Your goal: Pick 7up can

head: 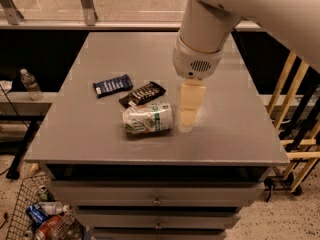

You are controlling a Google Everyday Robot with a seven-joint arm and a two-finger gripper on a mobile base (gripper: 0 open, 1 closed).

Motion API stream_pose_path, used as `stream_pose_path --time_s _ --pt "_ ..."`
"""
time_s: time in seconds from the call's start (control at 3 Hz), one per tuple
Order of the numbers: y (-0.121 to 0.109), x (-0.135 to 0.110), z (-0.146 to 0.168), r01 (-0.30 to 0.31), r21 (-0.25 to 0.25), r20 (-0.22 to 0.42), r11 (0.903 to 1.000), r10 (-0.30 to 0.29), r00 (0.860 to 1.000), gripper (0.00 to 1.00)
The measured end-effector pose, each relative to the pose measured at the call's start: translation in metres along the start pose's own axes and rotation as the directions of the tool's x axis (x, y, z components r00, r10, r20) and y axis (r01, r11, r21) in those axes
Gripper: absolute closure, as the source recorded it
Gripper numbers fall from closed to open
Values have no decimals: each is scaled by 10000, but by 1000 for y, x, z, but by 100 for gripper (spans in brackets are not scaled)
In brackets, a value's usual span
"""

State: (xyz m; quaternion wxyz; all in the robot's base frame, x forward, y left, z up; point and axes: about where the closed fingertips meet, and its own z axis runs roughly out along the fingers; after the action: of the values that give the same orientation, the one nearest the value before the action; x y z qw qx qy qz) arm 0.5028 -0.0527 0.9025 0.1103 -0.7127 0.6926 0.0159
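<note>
The 7up can (pixel 148 119) lies on its side on the grey surface (pixel 125 54), toward the front edge and a little left of centre. Its body is white with a green band round the middle and a green mark near its left end. I can see lettering there, but I cannot read it from here.

Just behind the can, close to it but apart from it as far as I can see, lies a flat black snack bar wrapper (pixel 142 94), set at a slant. It carries pale writing along its length that I cannot make out. To the left of that one, and apart from it, is a flat dark blue wrapper (pixel 113 85) with white print, which I cannot read either.

The tool (pixel 186 124) hangs just beside the can's right end, pointing down at the surface, pale yellow under the round white wrist housing (pixel 197 59). I see it as one slab from this angle, so I cannot tell whether it is apart or together, or whether it touches the can. It holds nothing that I can see. The white arm (pixel 260 9) runs up and off to the upper right.

Below the surface are drawers (pixel 157 200) with small knobs. Off to the left a clear water bottle (pixel 31 84) stands on a lower ledge, and at the bottom left a wire basket (pixel 22 204) holds cans and bottles — labels unreadable. Wooden rails (pixel 290 109) stand at the right.
</note>
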Motion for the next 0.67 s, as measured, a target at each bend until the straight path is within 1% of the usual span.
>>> stream_pose_path --time_s 0.33,0.67 --pt "4 -13 11 488 42 -363 9988 -486 9982 0" --pt "5 -31 33 1139 -174 -667 9933 -1148 9911 0"
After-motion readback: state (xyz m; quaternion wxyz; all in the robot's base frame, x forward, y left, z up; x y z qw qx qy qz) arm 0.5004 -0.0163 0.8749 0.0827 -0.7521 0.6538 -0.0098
